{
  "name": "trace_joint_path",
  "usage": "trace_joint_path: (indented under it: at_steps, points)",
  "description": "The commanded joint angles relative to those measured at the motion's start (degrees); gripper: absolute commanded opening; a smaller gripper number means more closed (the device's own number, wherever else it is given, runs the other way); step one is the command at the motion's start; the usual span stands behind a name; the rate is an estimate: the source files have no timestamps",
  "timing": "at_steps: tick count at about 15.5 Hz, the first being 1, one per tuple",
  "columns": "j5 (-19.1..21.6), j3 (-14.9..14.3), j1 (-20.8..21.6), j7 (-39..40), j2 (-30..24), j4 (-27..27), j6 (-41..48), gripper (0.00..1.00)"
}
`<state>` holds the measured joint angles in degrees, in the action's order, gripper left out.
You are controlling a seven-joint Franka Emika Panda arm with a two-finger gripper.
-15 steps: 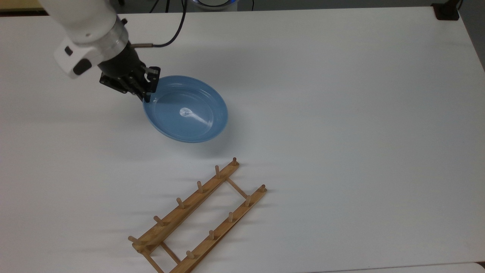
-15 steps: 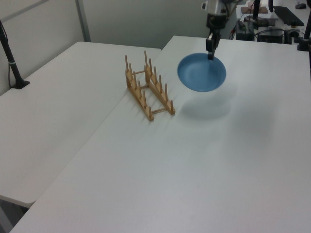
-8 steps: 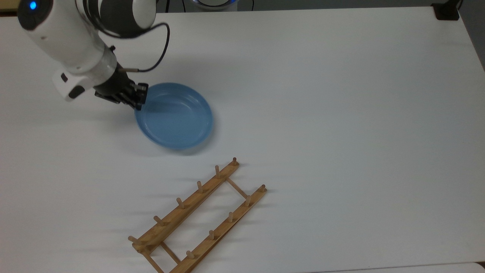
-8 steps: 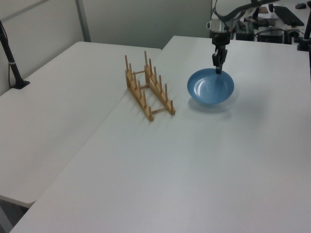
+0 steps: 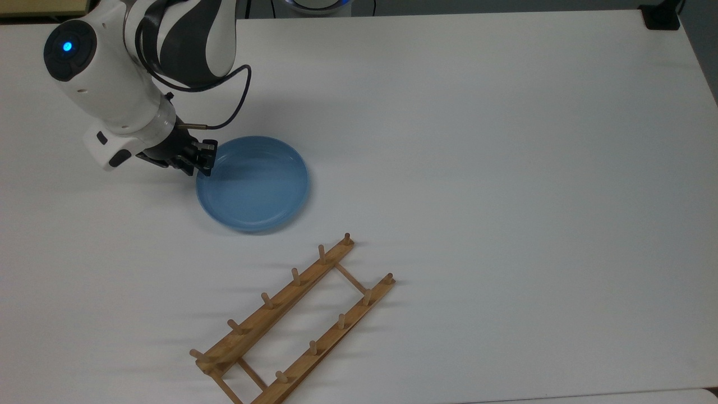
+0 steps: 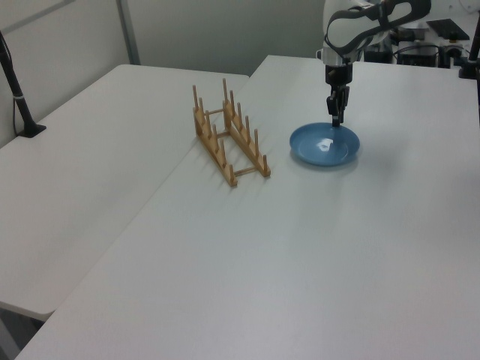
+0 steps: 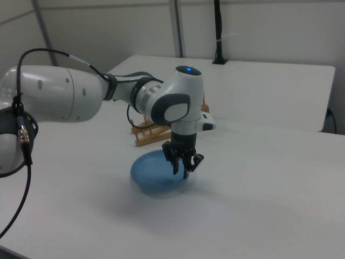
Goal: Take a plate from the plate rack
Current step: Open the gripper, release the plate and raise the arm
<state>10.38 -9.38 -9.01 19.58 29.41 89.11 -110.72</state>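
Nearest in the left view stands the plate rack, empty, its pegs upright; its long axis runs diagonally across the bench, from the top view's lower left up toward the middle, and in the top view it is well apart from the plate. Right of it in the left view lies the plate, face up and seemingly flat on the bench, already out of the rack. Being round it has no long axis to speak of; its hollow faces upward and its rim runs level. Farther back in the left view, the gripper is at the plate's edge on the top view's left, pointing downward, its jaws at the rim, though whether they are pinching it or have just let go I cannot tell for certain. The risk lies in that thin edge: if the arm lifts away with the jaws not yet clear, the plate would likely tip up on its far edge, swing or slip free and clatter down. If the jaws open while pressing sideways, the smooth plate could skid across the bench.
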Motion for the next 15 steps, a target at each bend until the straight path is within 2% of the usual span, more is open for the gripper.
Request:
trace_joint_path:
  at_steps: [1,3,5,8,11,15]
  points:
    - [-1.5,-0.5,0.1,0.1,-2.3,1.2,-0.3,0.83]
    - [-1.7,-1.0,0.9,-1.7,-5.0,1.7,0.0,0.92]
    - [-3.6,-2.3,4.2,-5.2,-9.0,2.7,0.7,1.0]
    - [-8.5,-2.7,11.1,-10.6,-14.9,3.3,7.5,1.0]
    - [-8.7,-2.7,13.8,-11.4,-20.1,4.9,8.3,1.0]
    - [-8.7,-2.7,17.0,-11.6,-24.0,6.6,9.8,1.0]
